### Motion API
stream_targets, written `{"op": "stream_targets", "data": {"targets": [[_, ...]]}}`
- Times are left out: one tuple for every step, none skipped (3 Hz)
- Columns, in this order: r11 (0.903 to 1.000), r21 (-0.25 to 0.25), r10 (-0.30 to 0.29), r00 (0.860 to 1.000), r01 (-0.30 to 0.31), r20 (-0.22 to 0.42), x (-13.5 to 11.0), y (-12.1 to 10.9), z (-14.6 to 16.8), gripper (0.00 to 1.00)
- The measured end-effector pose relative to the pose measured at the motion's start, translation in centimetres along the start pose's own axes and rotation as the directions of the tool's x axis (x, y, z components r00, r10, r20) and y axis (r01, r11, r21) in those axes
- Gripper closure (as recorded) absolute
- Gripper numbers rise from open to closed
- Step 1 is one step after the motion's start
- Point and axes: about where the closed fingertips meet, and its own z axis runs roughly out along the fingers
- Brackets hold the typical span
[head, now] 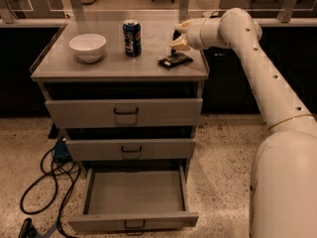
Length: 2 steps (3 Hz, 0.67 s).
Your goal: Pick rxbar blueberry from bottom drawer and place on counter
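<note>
Counter [59, 68], pale grey cabinet top, bearing from left: white bowl [87, 46]; blue drink can [132, 37], upright, near bowl, not touching. Bottom drawer [99, 222], grey, small black handle, pulled out below. Rxbar blueberry [175, 59], dark wrapper, upright between the open fingers; another dark bar lying flat on counter near right front corner. Gripper [179, 35], fingers spread apart, gripping nothing, around upright bar; cream arm [257, 68] extending right.

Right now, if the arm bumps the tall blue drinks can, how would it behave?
Standing upright, tall and narrow, the blue drinks can likely tips easily. Round, it may then roll across the smooth grey counter. The open gripper hovers to its right.
</note>
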Motion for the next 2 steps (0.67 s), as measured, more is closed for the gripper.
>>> {"op": "stream_targets", "data": {"targets": [[1.0, 0.0, 0.0, 1.0, 0.0, 0.0, 0.0, 0.0, 0.0, 0.0], [1.0, 0.0, 0.0, 1.0, 0.0, 0.0, 0.0, 0.01, 0.01, 0.0]]}}
